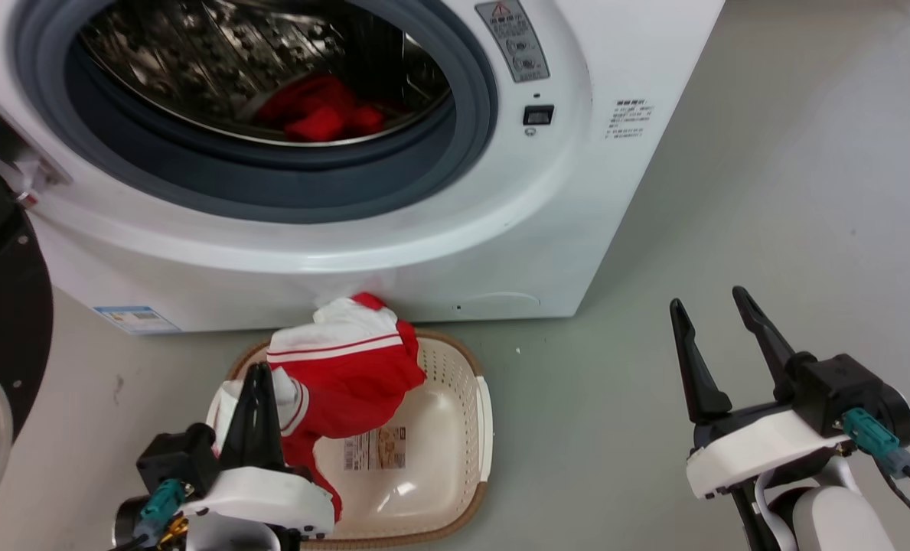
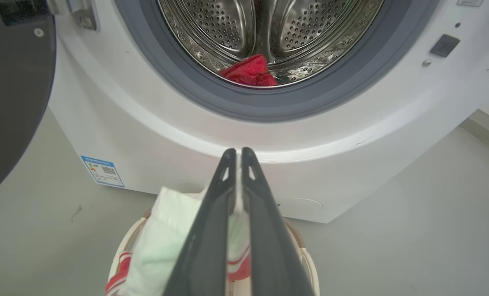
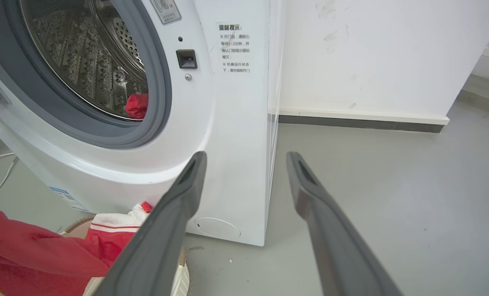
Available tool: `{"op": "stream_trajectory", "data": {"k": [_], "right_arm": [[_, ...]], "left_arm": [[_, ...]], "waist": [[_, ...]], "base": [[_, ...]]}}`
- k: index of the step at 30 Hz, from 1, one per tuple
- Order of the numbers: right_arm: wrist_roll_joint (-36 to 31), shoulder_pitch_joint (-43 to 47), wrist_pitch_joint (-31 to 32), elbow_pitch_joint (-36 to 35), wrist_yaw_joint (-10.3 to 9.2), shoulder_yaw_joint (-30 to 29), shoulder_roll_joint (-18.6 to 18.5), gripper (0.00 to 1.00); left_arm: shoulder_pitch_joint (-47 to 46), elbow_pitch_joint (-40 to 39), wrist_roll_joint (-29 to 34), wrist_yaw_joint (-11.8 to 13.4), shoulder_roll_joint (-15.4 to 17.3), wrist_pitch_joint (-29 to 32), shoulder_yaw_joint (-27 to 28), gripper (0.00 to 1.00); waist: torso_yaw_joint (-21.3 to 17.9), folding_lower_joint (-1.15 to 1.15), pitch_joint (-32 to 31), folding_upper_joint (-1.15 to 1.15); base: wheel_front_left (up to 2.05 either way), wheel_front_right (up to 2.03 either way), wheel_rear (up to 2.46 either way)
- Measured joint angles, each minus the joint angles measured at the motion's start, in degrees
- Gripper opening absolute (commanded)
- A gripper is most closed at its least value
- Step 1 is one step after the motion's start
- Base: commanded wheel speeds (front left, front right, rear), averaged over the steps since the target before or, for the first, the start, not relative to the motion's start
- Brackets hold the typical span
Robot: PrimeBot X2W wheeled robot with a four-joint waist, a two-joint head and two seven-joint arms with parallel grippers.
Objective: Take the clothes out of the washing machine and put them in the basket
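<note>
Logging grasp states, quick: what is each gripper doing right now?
Left gripper: shut on the red-and-white garment.
Right gripper: open, holding nothing.

A smooth grey floor [image 3: 392, 185] spreads beneath and beyond the jaws of the right gripper [image 3: 246, 155]. Past them, up and rightward, a scuffed white wall [image 3: 371, 61] meets it along a dark skirting strip [image 3: 351, 122].
</note>
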Motion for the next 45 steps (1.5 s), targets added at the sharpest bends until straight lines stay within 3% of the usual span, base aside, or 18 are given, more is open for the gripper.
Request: {"op": "stream_trajectory", "data": {"k": [15,29,39,40,41,42,45], "right_arm": [[0.6,-7.4,-2.1,0.0,0.0,1.6,-0.4,1.0],[4.4,-15.1,-6.3,3.4,0.0,5.1,-1.4,1.0],[6.0,-17.5,-8.0,6.6,0.0,6.6,-1.3,1.0],[6.1,-17.5,-8.0,6.9,0.0,6.7,-1.3,1.0],[6.1,-17.6,-8.1,7.1,0.0,6.7,-1.3,1.0],[6.1,-17.7,-8.1,7.3,0.0,6.6,-1.3,1.0],[6.0,-18.1,-8.2,8.1,0.0,6.5,-1.3,1.0]], "left_arm": [[-18.7,33.2,-0.5,-1.8,0.2,-6.3,2.8,0.0],[-34.6,48.9,3.4,-1.6,5.2,-6.4,9.2,0.0],[-38.4,60.5,2.3,-1.3,7.2,-6.4,11.6,0.0],[-38.9,61.2,2.2,-1.3,7.2,-6.4,11.8,0.29],[-39.2,61.3,2.2,-1.3,7.3,-6.4,12.0,0.74],[-39.4,61.4,2.2,-1.2,7.3,-6.4,12.0,1.0],[-39.2,61.2,2.1,-1.3,6.8,-6.4,12.5,1.0]], "waist": [[-3.6,0.01,13.8,0.0],[-10.6,0.01,29.2,0.0],[-14.6,0.01,34.1,0.0],[-14.7,0.01,34.2,0.0],[-14.6,0.01,34.1,0.0],[-14.5,0.01,33.9,0.0],[-14.1,0.01,32.6,0.0]], "base": [[0.0,0.0,0.0],[0.0,0.0,0.0],[0.0,0.0,0.0],[0.0,0.0,0.0],[0.0,0.0,0.0],[0.0,0.0,0.0],[0.0,0.0,0.0]]}}
